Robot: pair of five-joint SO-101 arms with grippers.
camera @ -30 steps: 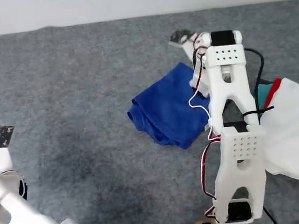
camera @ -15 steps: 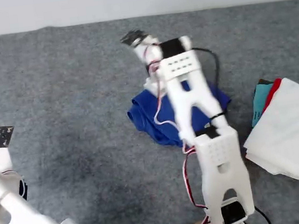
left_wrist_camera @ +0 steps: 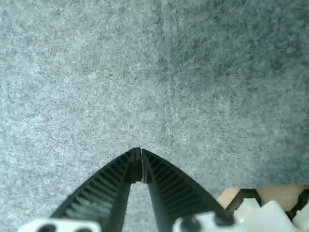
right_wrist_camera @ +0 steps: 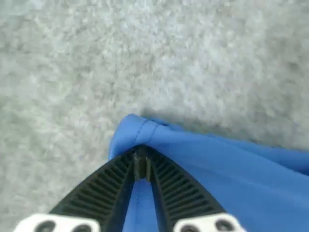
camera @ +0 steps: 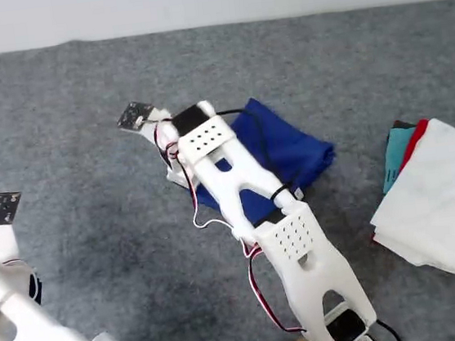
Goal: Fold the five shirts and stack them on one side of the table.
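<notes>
A blue shirt (camera: 291, 151) lies folded on the grey carpet near the table's middle. My right gripper (right_wrist_camera: 140, 155) is shut on a bunched edge of the blue shirt (right_wrist_camera: 217, 164), just above the carpet. From above, the right arm stretches over the shirt and its gripper (camera: 178, 169) sits at the shirt's left side, mostly hidden under the wrist. My left gripper (left_wrist_camera: 140, 159) is shut with nothing in it, over bare carpet. The left arm (camera: 5, 311) stands at the near left corner.
A stack of folded shirts (camera: 440, 196) lies at the right edge, white on top with red and teal edges showing beneath. Grey carpet (camera: 90, 194) covers the table, with open room on the left half and along the back.
My right arm has swung from the shirt's far right side over to its left side and shut on an edge there. The blue shirt has turned a little and shifted slightly to the left. The left arm stayed still.
</notes>
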